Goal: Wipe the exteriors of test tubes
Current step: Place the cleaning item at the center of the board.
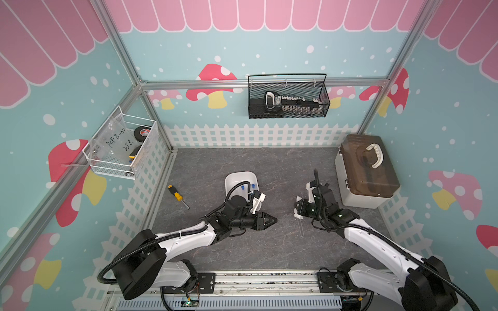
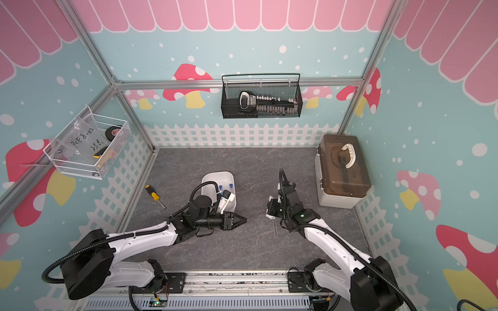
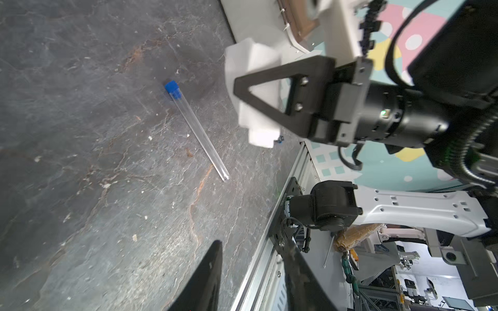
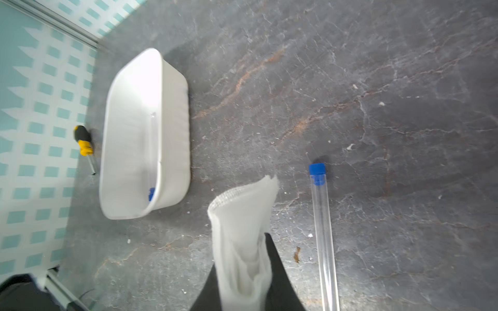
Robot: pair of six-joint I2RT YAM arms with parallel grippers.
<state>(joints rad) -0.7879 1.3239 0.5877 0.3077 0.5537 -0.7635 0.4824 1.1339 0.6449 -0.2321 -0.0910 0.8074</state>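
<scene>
Pastel mushroom-print walls close in a grey, stone-patterned table. A white tray sits left of centre, with more capped tubes lying inside; the left arm reaches over its near end. A screwdriver lies further left, well apart from everything else.

One test tube lies flat on the bare table right of centre, its blue cap pointing to the far side, just beside the right gripper. That gripper's jaws are clamped on a folded white cloth, which sticks out past the fingertips. The left gripper hovers near the middle of the table with its jaws apart and nothing between them, facing the tube but not touching it.

The main risk, as I judge it, is the tube itself: it is round, slick and unheld, so a swipe of the cloth would likely roll or skid it away rather than clean it. The left jaws need to take it first, and a hard or off-centre squeeze could make the thin tube shoot out or crack. The left arm could also nudge the tray.
</scene>
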